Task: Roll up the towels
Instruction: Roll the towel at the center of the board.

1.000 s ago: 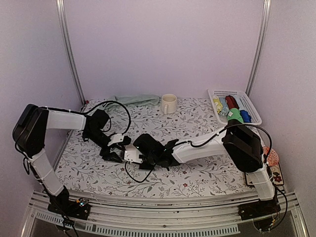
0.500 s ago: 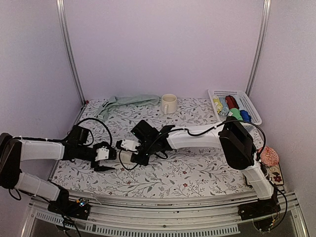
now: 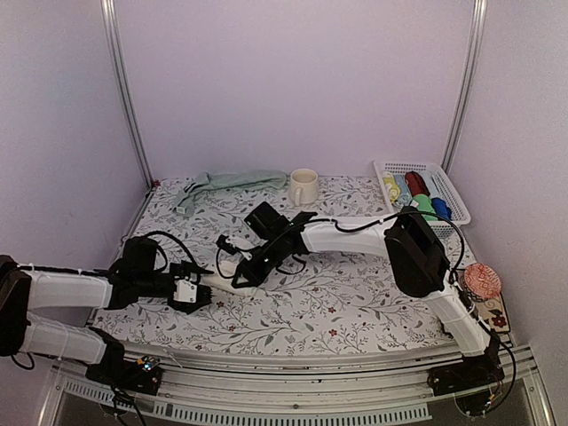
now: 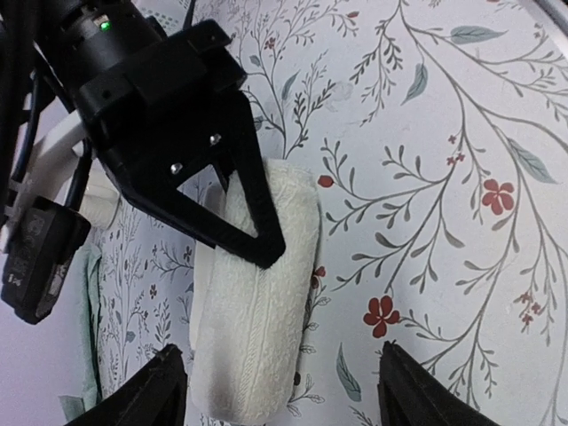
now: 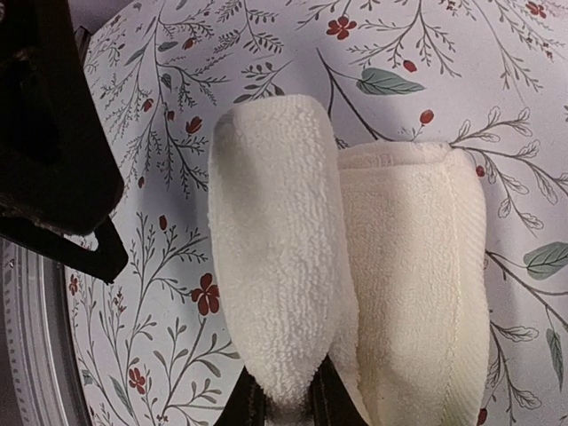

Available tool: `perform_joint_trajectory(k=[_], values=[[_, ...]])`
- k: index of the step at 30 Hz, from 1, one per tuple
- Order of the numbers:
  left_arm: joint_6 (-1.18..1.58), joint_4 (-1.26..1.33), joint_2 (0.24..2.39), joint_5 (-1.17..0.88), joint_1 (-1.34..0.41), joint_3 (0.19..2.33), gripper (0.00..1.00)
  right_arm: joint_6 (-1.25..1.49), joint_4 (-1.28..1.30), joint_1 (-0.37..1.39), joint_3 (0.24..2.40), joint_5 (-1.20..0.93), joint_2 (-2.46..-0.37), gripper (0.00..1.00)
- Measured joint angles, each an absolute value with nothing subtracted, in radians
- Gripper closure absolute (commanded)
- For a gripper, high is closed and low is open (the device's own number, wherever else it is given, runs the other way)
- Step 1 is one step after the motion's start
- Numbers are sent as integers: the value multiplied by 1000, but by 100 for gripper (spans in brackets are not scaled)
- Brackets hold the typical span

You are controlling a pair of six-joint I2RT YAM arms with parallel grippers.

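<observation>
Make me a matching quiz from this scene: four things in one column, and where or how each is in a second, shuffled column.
1. cream towel
2. green towel
3. mug
4. left gripper

A. open
B. rolled, pinched by the right gripper
C. lying loose, far-left corner
D. upright at the back, centre

Pairs: 1-B, 2-C, 3-D, 4-A

Heads up: the left gripper (image 4: 284, 397) is mostly chopped off by the bottom edge of its own wrist view. Same for the right gripper (image 5: 282, 410), which barely peeks out under the cream towel (image 5: 275, 248). The stuff in the basket (image 3: 409, 164) is too tiny to ID.
</observation>
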State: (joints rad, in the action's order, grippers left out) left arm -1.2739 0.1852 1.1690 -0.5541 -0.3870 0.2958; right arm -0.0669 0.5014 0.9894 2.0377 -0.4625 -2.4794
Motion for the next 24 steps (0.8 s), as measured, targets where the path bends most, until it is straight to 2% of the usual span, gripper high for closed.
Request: perform_joint_trajectory(k=[14, 19, 24], values=[[-1293, 326, 1382, -445, -445, 327, 42, 106, 479, 964, 2038, -602, -2497, 88], [-1295, 396, 1454, -408, -451, 345, 61, 122, 474, 961, 2038, -617, -2501, 87], [-1306, 462, 1509, -379, -455, 361, 78, 134, 471, 961, 2037, -624, -2502, 82]])
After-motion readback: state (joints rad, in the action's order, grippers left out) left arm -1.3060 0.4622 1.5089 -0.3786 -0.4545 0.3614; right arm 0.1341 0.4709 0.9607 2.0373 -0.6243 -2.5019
